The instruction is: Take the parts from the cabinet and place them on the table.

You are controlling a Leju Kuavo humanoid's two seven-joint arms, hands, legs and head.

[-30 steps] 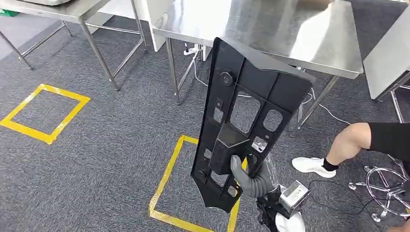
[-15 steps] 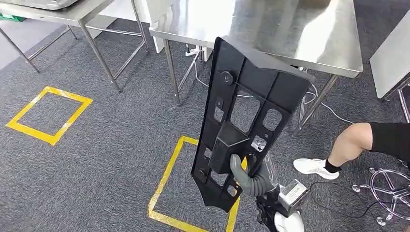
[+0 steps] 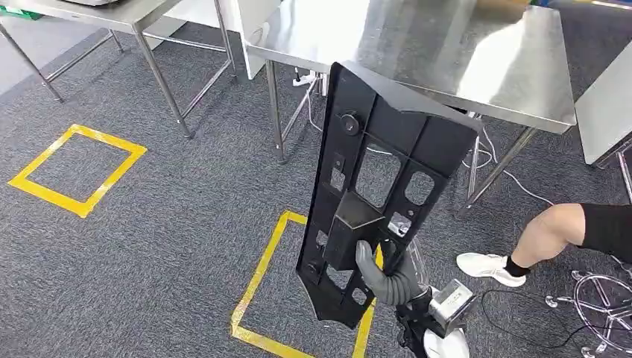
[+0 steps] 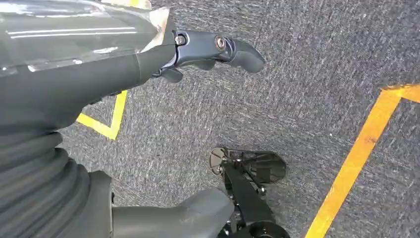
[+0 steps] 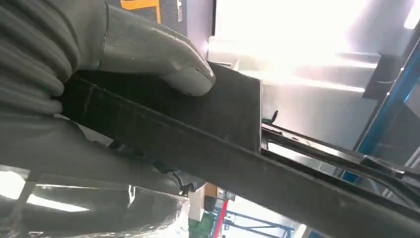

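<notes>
**Carrying the black part toward the steel table**

Gripping near the lower end of the long black part (image 3: 376, 190), the right hand (image 3: 384, 274) held it upright and slightly tilted in the head view, its upper end overlapping the near edge of the steel table (image 3: 484, 67) that stood far and to the right. The grey thumb lay across the part's face beside a raised box-shaped section, with the other fingers hidden behind the panel, so the part was pinched between thumb and fingers. Judging by this, the fetching step was done and the carry was in hand: the part was in the air, off the table, above the grey carpet and a yellow taped square (image 3: 257, 298). The next move would call for closing on the table, raising the lower end above the tabletop, then laying the panel flat before letting go; its length could catch the table edge.

A person's leg (image 3: 548, 231) and white shoe showed near right, close to the path.

From the right wrist came what the head view hid: the thumb (image 5: 163, 54) pressed flat on the part's dark surface, with the steel table bright beyond. At the left wrist, the left hand (image 4: 148, 69) hung over carpet, holding nothing, its dark fingers (image 4: 218, 47) apart from the thumb.
</notes>
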